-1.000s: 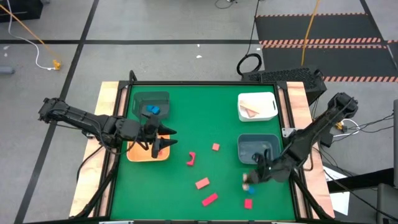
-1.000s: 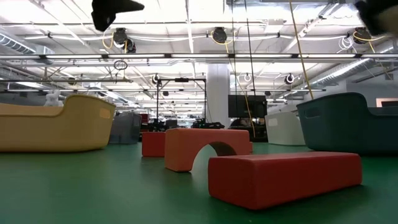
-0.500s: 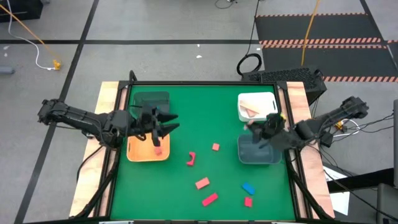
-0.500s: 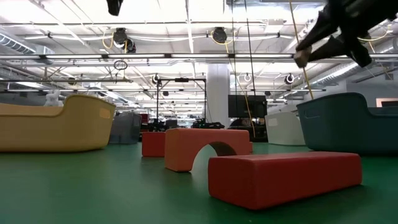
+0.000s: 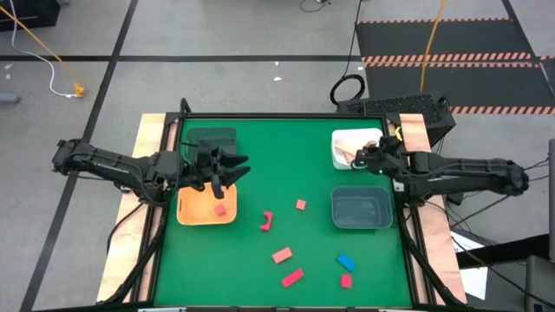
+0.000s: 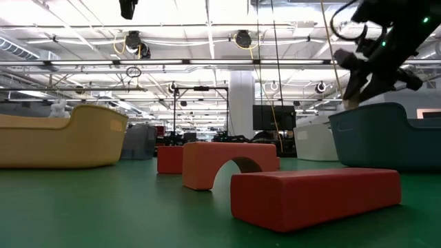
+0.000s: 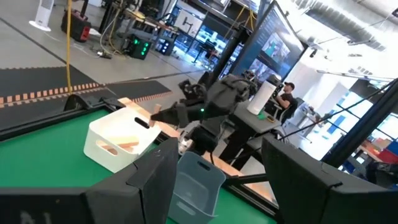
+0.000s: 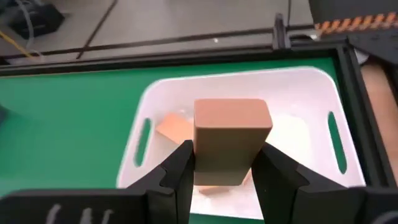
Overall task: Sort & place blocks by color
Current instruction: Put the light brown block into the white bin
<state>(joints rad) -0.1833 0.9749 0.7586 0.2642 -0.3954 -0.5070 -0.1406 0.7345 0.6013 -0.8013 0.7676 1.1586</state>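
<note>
One tan block [image 8: 232,140] sat clamped between the fingers of the right gripper [image 5: 360,159], which hung over the white bin [image 8: 242,87] with more tan pieces directly below it. The left gripper [image 5: 232,168] hovered with fingers spread and empty above the orange bin [image 5: 192,210], a red block [image 5: 221,209] lying in that bin just beneath it. Several red and pink blocks [image 5: 282,256] and a blue block [image 5: 346,262] lay on the green table [image 5: 277,165], well away from both grippers.

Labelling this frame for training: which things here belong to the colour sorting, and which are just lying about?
Job:
- tan block held by right gripper above white bin
- red blocks, blue block on table
- orange bin, grey-blue bin, dark green bin

Lying about:
- black cable coil
- orange cord
</note>
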